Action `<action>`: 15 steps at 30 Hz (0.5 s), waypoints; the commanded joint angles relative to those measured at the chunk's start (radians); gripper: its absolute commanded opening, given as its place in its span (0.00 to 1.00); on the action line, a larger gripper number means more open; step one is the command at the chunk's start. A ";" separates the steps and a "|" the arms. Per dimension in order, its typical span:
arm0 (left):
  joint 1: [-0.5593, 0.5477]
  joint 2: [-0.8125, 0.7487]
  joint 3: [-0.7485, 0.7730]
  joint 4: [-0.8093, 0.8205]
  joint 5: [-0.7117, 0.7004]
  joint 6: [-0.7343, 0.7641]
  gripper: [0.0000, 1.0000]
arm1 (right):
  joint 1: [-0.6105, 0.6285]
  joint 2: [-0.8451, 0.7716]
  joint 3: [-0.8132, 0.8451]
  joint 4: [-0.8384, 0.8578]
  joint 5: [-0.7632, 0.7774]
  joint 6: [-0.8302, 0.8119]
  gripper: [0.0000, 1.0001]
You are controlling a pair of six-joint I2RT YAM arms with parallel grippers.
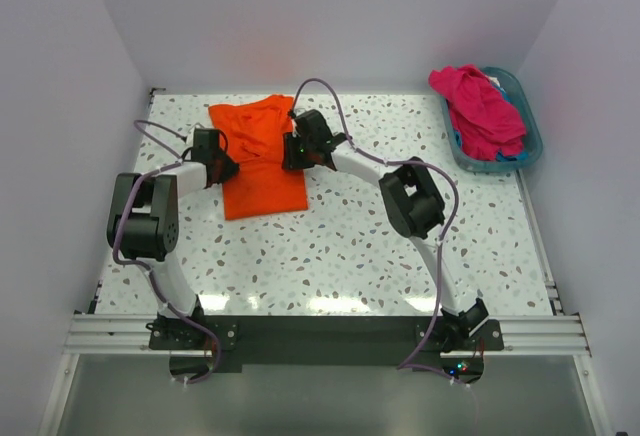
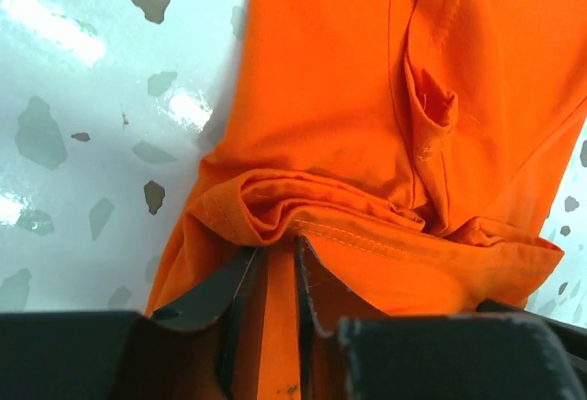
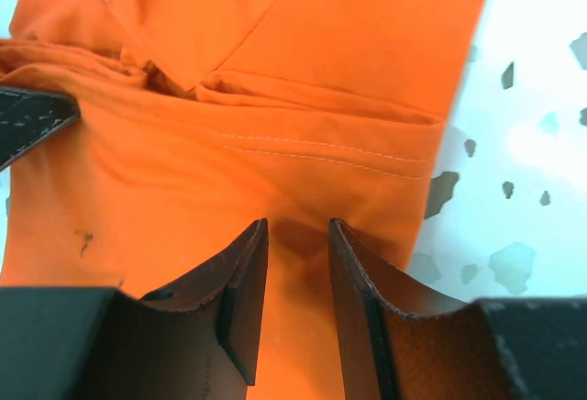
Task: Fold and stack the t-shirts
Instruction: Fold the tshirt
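The orange t-shirt [image 1: 258,161] lies rumpled on the speckled table [image 1: 350,256]. The left arm reaches to the shirt's left edge, with the left gripper [image 2: 275,249] slightly parted at its bunched hem. The right arm bends across to the shirt's right edge, with the right gripper [image 3: 298,226] parted over flat cloth.

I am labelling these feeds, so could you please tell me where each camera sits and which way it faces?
Top external: above and behind the arms, looking down at the speckled white table; the left arm and right arm show.
Left wrist: on the left wrist, facing the bright orange cloth t-shirt at its bunched hem; the left gripper shows.
Right wrist: on the right wrist, facing the same t-shirt; the right gripper shows.
Shared: all three views show the t-shirt.
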 commanded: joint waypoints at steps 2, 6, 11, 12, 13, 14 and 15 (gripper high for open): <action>0.016 0.012 -0.010 0.030 -0.022 0.017 0.31 | -0.018 -0.015 -0.040 -0.030 0.086 0.012 0.37; 0.023 -0.005 -0.003 0.042 -0.017 0.009 0.42 | -0.032 -0.024 -0.069 -0.042 0.098 0.036 0.36; 0.029 -0.024 -0.007 0.116 0.030 0.015 0.49 | -0.046 -0.045 -0.108 -0.020 0.089 0.041 0.36; 0.029 -0.022 -0.003 0.107 0.024 0.014 0.49 | -0.047 -0.045 -0.108 -0.023 0.091 0.039 0.36; 0.029 -0.016 0.010 0.098 0.020 0.013 0.48 | -0.049 -0.047 -0.101 -0.028 0.088 0.038 0.36; 0.032 -0.004 0.016 0.093 0.015 0.017 0.47 | -0.050 -0.048 -0.100 -0.033 0.088 0.035 0.36; 0.036 0.001 0.024 0.078 0.009 0.017 0.46 | -0.050 -0.048 -0.098 -0.033 0.091 0.030 0.36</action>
